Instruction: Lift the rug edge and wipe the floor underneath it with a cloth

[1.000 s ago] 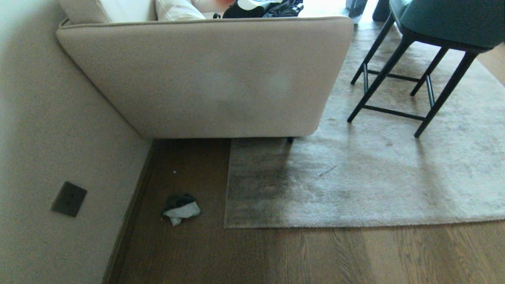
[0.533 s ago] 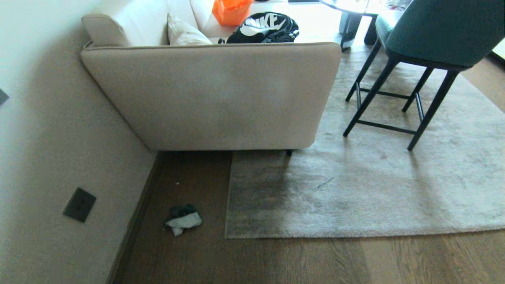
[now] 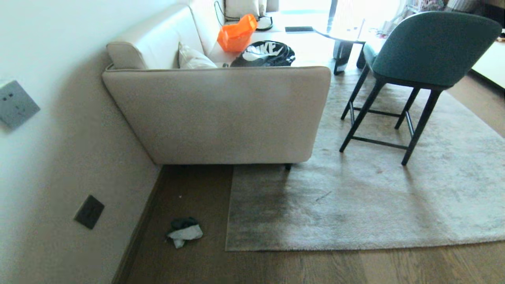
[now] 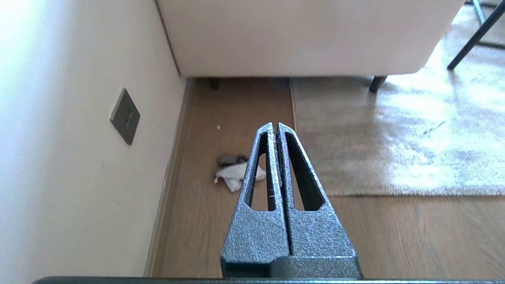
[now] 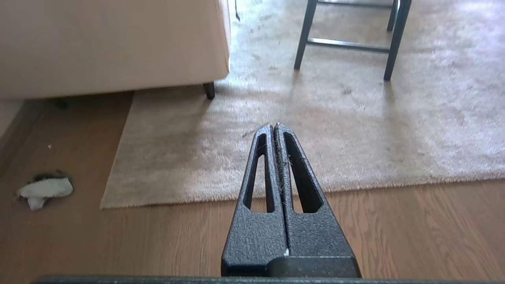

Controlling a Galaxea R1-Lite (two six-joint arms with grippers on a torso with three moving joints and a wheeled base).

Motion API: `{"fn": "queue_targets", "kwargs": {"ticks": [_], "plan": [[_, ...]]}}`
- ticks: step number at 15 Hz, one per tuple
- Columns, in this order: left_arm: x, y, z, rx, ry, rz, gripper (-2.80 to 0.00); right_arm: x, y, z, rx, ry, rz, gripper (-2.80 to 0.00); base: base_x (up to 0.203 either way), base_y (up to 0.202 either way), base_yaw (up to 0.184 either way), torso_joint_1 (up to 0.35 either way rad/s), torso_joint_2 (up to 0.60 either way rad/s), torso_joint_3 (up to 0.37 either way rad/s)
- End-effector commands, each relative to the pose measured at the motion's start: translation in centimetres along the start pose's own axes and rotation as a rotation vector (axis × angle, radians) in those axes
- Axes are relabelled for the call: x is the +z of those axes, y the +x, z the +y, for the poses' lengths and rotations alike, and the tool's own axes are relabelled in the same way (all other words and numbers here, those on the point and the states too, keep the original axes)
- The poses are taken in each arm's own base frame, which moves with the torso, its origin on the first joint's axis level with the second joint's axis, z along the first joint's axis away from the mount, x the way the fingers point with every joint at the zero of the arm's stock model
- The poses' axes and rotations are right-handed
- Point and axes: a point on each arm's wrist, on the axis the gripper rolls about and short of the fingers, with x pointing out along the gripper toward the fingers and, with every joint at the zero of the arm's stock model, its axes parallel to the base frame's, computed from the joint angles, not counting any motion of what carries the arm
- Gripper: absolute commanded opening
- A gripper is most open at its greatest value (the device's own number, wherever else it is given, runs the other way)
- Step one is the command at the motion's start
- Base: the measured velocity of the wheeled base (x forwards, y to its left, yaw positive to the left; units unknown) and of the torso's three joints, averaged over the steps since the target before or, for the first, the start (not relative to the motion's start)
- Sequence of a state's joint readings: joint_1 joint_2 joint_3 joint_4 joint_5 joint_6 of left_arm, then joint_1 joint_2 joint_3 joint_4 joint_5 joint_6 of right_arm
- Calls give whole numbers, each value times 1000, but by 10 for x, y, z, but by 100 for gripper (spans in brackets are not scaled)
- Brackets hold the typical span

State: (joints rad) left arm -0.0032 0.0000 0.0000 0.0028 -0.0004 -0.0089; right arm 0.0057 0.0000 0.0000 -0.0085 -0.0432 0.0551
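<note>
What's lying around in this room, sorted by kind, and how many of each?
Sofas: 1
Chairs: 1
Rugs: 1
Cloths: 1
Bags on the sofa: 2, orange and black
Wall plates: 2, grey and dark
Total: 8
</note>
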Motion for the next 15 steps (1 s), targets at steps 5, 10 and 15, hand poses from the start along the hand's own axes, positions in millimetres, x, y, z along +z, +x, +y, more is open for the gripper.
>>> {"fn": "queue_targets", "kwargs": {"ticks": [5,10,15], "plan": [[0,0,0,1,0,0,-280,0,0,0,1,0,1,-280,0,0,0,1,0,199],[0,0,0,1,-2,0,-280,0,0,0,1,0,1,-280,0,0,0,-1,0,7],[0,0,0,1,-5,-1,-280,0,0,0,-1,0,1,-280,0,0,0,2,1,40]]}}
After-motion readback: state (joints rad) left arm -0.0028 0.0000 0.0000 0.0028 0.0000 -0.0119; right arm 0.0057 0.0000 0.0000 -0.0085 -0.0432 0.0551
